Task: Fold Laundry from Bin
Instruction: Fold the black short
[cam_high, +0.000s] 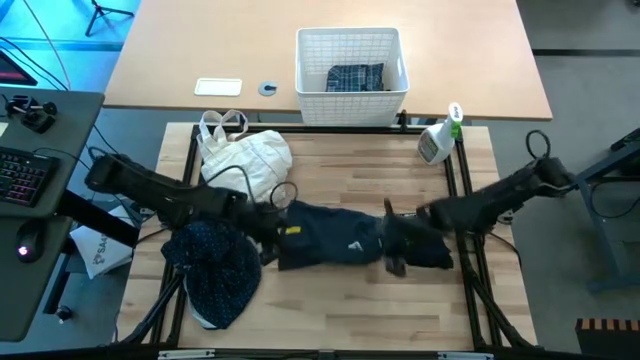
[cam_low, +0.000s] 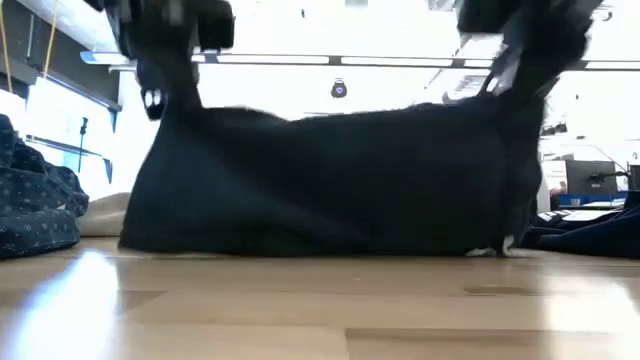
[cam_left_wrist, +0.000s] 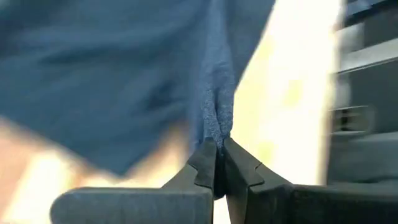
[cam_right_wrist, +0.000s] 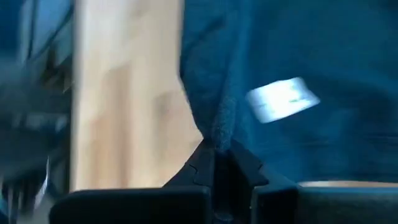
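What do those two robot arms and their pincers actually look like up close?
Both arms are dark, nearly black, built of slim jointed segments. The left gripper and the right gripper each end in two matte dark fingers with angular, stepped tips that narrow to a point. No markings show on the fingers.

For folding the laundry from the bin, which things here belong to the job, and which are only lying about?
Job:
- navy piece, pinched by left gripper and right gripper
- dotted shirt
- plaid shirt
- bin

Lying about:
- cloth bag
- spray bottle
- white card
- small disc
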